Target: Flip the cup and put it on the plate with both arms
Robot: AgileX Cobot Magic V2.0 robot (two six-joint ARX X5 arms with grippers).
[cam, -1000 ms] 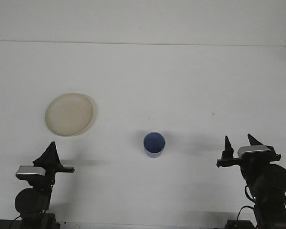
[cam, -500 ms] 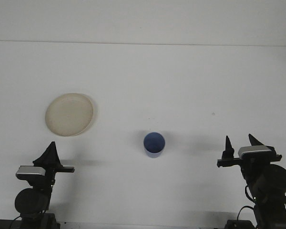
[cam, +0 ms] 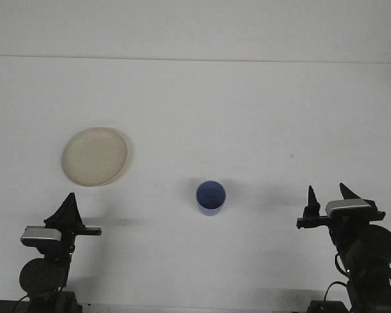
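From the front view, the white counter point(cam: 247, 104) spreads out ahead of me with very little on it. My left end effector point(cam: 70, 207) sits low at the near left edge, its dark fingers drawn together into a single point, clenched on nothing. My right end effector point(cam: 328, 197) sits low at the near right edge with its two fingers standing apart, released and holding nothing. The blue cup point(cam: 210, 197) rests on the counter between my two arms, a little nearer the right one, and well apart from both. I look down into its round mouth, so it stands upright with the opening facing up and its long axis vertical to the counter. The pale plate point(cam: 94, 156) lies flat on the counter to the left and farther from me than the cup, well apart from it and beyond my left end effector. Bare counter lies between the cup and the plate, and between each end effector and the cup, so the way across is open. A faint small speck point(cam: 290, 156) marks the counter beyond my right arm. By count: one cup, one plate, two end effectors.
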